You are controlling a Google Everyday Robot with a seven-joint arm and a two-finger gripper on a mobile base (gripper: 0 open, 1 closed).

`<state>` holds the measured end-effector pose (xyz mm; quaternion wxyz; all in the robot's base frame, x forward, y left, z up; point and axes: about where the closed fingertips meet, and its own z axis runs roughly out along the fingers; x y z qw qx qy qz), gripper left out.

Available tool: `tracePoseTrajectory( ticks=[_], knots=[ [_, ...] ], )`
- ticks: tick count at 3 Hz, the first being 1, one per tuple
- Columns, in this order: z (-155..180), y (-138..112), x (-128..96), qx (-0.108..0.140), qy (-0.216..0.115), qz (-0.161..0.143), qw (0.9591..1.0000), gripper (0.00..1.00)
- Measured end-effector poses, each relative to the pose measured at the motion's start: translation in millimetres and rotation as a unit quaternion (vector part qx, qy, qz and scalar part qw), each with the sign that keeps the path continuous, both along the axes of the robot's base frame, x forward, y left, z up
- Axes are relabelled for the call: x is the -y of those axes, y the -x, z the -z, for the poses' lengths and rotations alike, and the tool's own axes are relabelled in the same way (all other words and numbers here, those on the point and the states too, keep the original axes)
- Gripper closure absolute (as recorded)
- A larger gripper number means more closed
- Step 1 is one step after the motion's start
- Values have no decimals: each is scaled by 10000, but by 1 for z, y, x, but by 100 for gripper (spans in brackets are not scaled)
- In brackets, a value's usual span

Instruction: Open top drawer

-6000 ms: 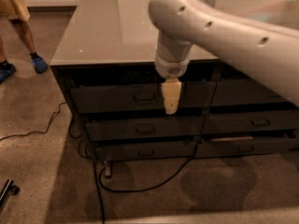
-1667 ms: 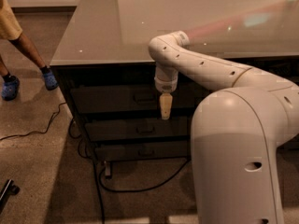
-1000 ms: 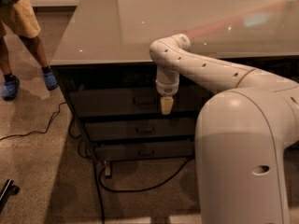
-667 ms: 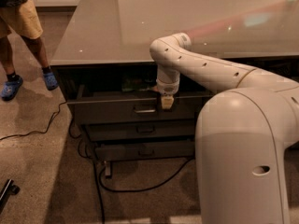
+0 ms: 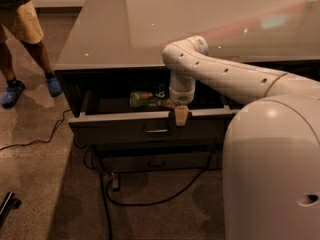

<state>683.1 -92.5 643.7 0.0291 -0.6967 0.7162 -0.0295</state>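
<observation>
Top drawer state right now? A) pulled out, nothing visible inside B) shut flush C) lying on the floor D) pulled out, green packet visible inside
D: the wide dark grey-brown top drawer stands pulled out with a green packet inside; the gripper is at the front panel's upper edge, just right of the small metal bar handle.

Glossy grey countertop (image 5: 150, 29) above the matt dark top drawer (image 5: 115, 130), whose metal handle (image 5: 156, 131) sits beside the smooth beige gripper (image 5: 181, 120).

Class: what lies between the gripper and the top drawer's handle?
Nothing: in the camera view, only bare drawer front separates the gripper, at the upper edge of the top drawer, from the handle just beside and below it.
</observation>
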Motion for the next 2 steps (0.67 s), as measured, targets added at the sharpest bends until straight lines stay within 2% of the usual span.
tracePoseTrajectory(
  ticks=[2],
  knots=[
    [0,0,0,0,0,0,10000,39]
  ],
)
